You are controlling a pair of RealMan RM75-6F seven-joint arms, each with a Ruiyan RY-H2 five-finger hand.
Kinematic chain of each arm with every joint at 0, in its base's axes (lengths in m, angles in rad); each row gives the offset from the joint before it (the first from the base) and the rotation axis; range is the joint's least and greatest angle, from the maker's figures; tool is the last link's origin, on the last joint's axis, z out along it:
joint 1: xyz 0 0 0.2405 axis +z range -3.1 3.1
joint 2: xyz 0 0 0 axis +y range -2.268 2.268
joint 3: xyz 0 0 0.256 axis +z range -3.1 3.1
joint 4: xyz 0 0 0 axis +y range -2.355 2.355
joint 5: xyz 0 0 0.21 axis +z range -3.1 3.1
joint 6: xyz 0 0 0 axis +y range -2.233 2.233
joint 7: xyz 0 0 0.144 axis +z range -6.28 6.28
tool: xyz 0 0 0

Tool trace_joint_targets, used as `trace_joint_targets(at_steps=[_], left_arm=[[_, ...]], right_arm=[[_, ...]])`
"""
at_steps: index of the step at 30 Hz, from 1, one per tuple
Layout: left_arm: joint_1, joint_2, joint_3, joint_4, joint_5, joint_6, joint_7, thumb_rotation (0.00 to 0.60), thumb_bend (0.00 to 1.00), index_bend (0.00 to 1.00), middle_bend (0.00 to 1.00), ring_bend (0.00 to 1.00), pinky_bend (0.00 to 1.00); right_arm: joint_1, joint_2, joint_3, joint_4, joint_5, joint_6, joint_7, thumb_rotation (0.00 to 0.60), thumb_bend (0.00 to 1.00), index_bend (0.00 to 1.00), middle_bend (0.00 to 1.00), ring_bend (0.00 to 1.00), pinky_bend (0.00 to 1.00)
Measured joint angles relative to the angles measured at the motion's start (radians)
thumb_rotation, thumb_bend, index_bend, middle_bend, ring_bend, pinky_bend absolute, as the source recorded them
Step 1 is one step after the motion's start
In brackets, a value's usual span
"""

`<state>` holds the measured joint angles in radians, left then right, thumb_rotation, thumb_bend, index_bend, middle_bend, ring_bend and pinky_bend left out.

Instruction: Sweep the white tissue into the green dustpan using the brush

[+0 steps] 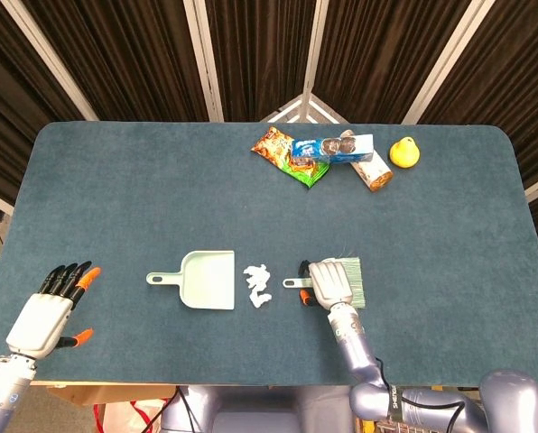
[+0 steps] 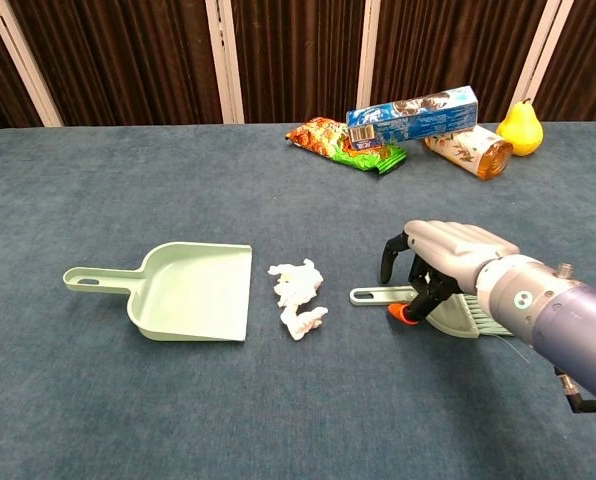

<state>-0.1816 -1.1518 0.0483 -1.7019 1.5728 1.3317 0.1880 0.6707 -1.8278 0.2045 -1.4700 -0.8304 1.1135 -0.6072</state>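
Observation:
The green dustpan (image 1: 208,280) (image 2: 193,292) lies flat left of centre, its mouth facing right. Just off its mouth sits the crumpled white tissue (image 1: 257,285) (image 2: 298,297). Right of the tissue the green brush (image 1: 352,280) (image 2: 371,295) lies on the table, handle pointing at the tissue. My right hand (image 1: 329,282) (image 2: 436,262) arches over the brush where handle meets head; its fingers curl down either side without closing on it. My left hand (image 1: 49,311) hovers open near the table's front left edge, far from the dustpan, and shows only in the head view.
At the back of the table lie a snack bag (image 1: 282,153) (image 2: 340,138), a blue box (image 1: 334,147) (image 2: 413,112), a brown packet (image 1: 373,170) (image 2: 466,150) and a yellow pear (image 1: 404,152) (image 2: 519,127). The front edge runs close below both hands.

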Motion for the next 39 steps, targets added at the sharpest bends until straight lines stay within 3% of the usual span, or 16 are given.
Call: trace_joint_targets(at_steps=[4, 14, 22, 39], left_arm=[[0.0, 0.002, 0.001, -0.001, -0.002, -0.002, -0.001, 0.6, 0.0, 0.0, 0.0, 0.0, 0.0], [-0.001, 0.006, 0.002, -0.004, -0.006, -0.004, -0.004, 0.6, 0.0, 0.0, 0.0, 0.0, 0.0], [-0.002, 0.007, 0.003, -0.008, -0.006, -0.004, -0.002, 0.6, 0.0, 0.0, 0.0, 0.0, 0.0], [0.0, 0.007, 0.01, -0.027, -0.017, -0.014, 0.027, 0.6, 0.0, 0.0, 0.0, 0.0, 0.0]], right_arm=[[0.001, -0.006, -0.002, 0.016, 0.007, -0.002, -0.005, 0.6, 0.38, 0.48, 0.9, 0.98, 0.9], [-0.01, -0.001, -0.013, 0.02, 0.012, -0.005, -0.005, 0.6, 0.53, 0.82, 0.9, 0.98, 0.9], [-0.012, 0.027, 0.001, -0.036, 0.003, -0.002, 0.008, 0.6, 0.53, 0.84, 0.9, 0.98, 0.9], [-0.012, 0.195, 0.131, -0.272, 0.057, 0.009, 0.108, 0.6, 0.54, 0.86, 0.9, 0.98, 0.9]])
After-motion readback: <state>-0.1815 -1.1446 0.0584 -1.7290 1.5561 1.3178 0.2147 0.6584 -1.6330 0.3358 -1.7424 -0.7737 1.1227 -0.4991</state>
